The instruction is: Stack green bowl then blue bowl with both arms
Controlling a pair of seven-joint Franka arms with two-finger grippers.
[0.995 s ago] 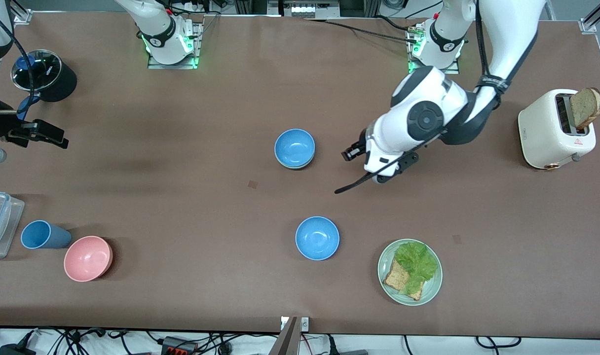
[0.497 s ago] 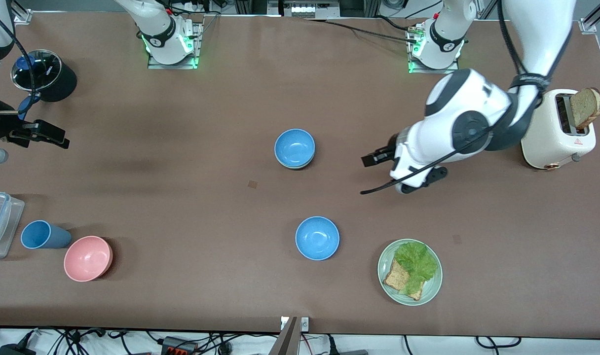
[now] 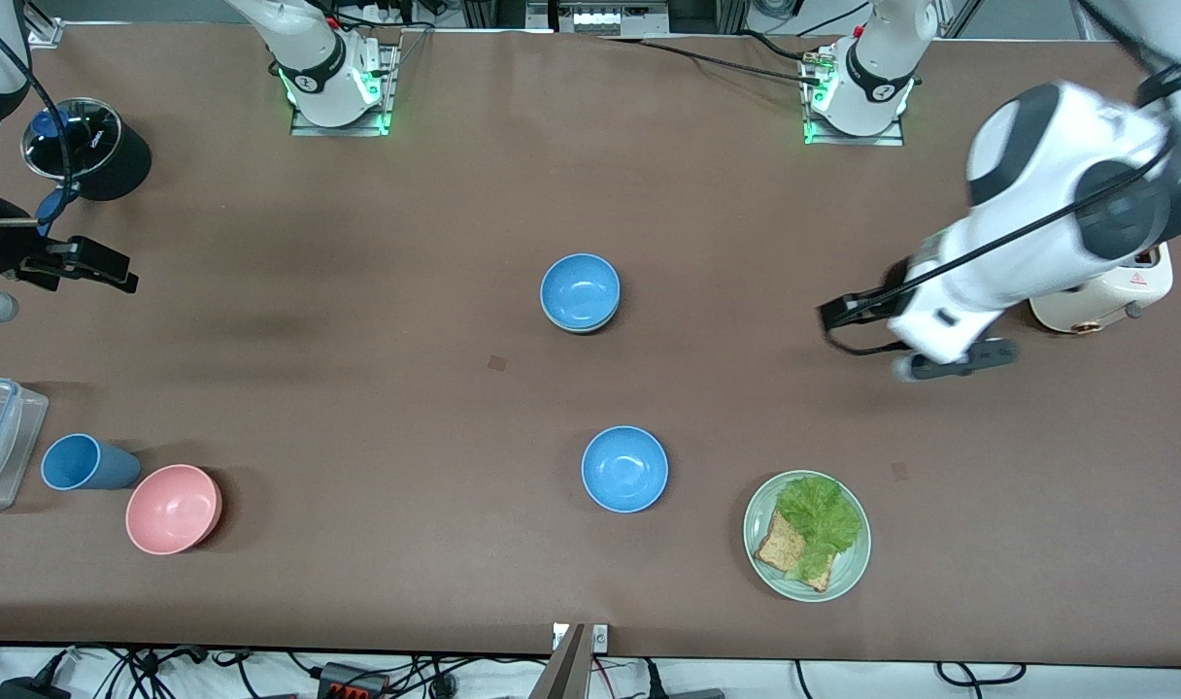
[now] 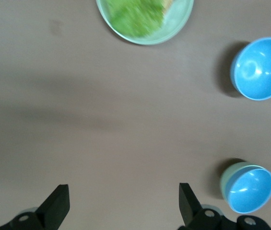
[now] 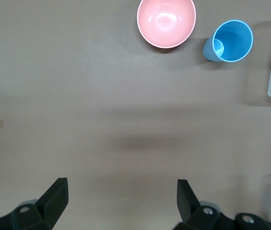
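The desk (image 3: 357,408) is plain matte brown, and on it a sky-blue bowl (image 3: 580,289) with a glossy inside sits in a pale mint-green bowl (image 4: 229,177), while a second sky-blue bowl (image 3: 624,468) stands alone. A pale green plate (image 3: 848,568) carries bright green lettuce (image 3: 820,515) and speckled brown toast (image 3: 775,549); there are also a salmon-pink bowl (image 3: 173,508), a blue cup (image 3: 84,462), a cream-white toaster (image 3: 1134,291) and a black pot (image 3: 115,165) with a clear lid. Both arms are white with grey-black joints, and the left hand (image 4: 121,203) and right hand (image 5: 121,199) have black fingers.
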